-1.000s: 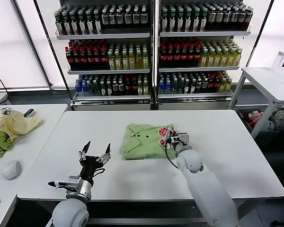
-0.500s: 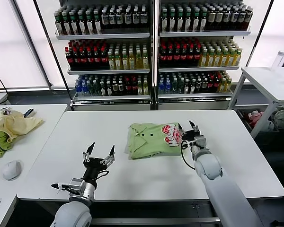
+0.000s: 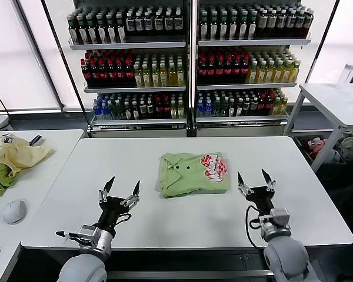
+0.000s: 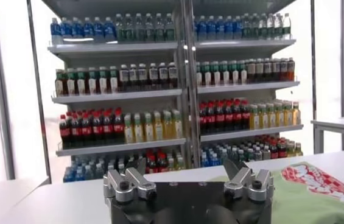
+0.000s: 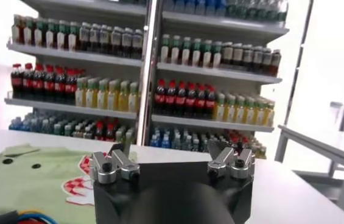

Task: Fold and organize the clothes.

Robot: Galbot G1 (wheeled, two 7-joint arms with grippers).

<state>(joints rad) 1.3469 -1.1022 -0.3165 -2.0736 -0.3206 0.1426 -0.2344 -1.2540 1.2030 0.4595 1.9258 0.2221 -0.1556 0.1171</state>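
— Where is the shirt [image 3: 193, 174] lying?
— Folded mid-table, its long side running left-right, between and beyond your grippers. Right gripper [image 3: 253, 178] is drawing back; left gripper [image 3: 120, 188] is waiting. Both are gaping, empty.

The white surface [image 3: 294, 164] carries one thing directly: a folded light green polo shirt [image 3: 191, 173] lying flat near its middle (collar and buttons toward the robot's left, red-and-white graphic toward the right), well clear of every edge.
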